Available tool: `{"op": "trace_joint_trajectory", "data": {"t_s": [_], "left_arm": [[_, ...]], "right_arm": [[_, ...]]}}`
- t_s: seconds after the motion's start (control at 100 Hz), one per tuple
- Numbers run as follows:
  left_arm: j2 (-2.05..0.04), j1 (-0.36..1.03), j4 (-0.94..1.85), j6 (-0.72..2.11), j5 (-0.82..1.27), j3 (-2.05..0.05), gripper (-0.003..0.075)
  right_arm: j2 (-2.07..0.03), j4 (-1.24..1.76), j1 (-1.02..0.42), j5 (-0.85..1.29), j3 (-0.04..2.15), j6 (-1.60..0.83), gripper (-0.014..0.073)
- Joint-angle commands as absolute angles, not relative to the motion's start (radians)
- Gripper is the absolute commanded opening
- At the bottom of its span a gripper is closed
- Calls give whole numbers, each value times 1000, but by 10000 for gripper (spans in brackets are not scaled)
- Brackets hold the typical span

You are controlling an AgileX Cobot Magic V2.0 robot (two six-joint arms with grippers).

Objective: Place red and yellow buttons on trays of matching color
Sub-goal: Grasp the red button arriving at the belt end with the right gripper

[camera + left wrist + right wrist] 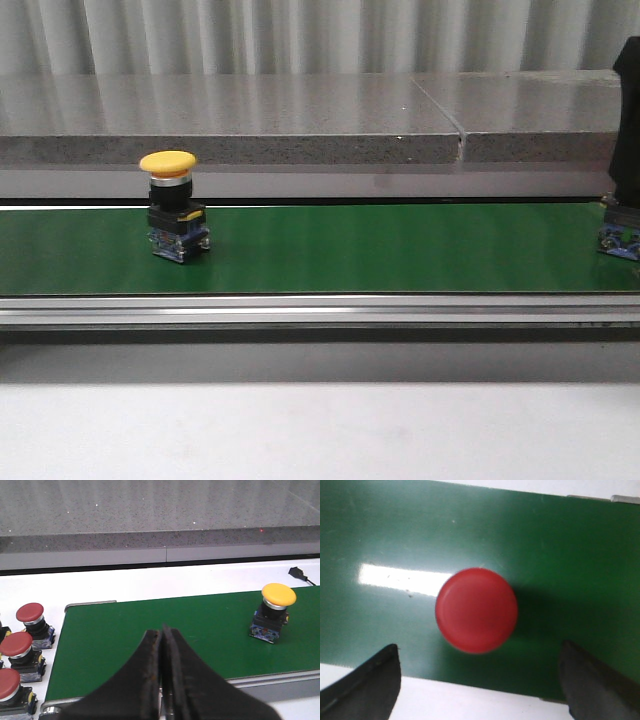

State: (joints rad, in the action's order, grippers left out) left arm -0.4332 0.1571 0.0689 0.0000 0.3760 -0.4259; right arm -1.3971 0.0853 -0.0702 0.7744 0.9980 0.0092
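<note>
Buttons without legible writing: yellow button (174,208) and red button (476,610) on green belt (380,250)

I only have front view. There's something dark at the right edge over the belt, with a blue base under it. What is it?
Observer: The right wrist view shows a red button standing on the green belt. The right gripper is above it, jaws open on either side and not touching it.
Operator: Left gripper? It's not in my view.
Observer: The left gripper is shut and holds nothing.
Operator: Anything sorted yet?
Observer: Three other red buttons stand just off the belt's end, by the left arm. I can't make out a tray under them.
</note>
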Motion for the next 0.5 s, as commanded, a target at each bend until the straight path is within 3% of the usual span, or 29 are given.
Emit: {"op": "trace_joint_trajectory", "data": {"t_s": [0.0, 0.12, 0.29, 0.37, 0.49], "left_arm": [[-436, 163, 77, -7, 300, -451, -20], [-436, 163, 77, -7, 300, -451, -20], [-436, 163, 77, -7, 300, -451, -20], [-436, 163, 77, -7, 300, -451, -20], [-436, 163, 77, -7, 300, -451, -20]], "right_arm": [[-1413, 58, -65, 712, 1050, 6, 631], [-1452, 48, -65, 689, 1077, 6, 548], [-1469, 45, -65, 706, 1103, 6, 220], [-1469, 45, -65, 725, 1116, 6, 108], [-1469, 38, -57, 751, 1156, 6, 91]]}}
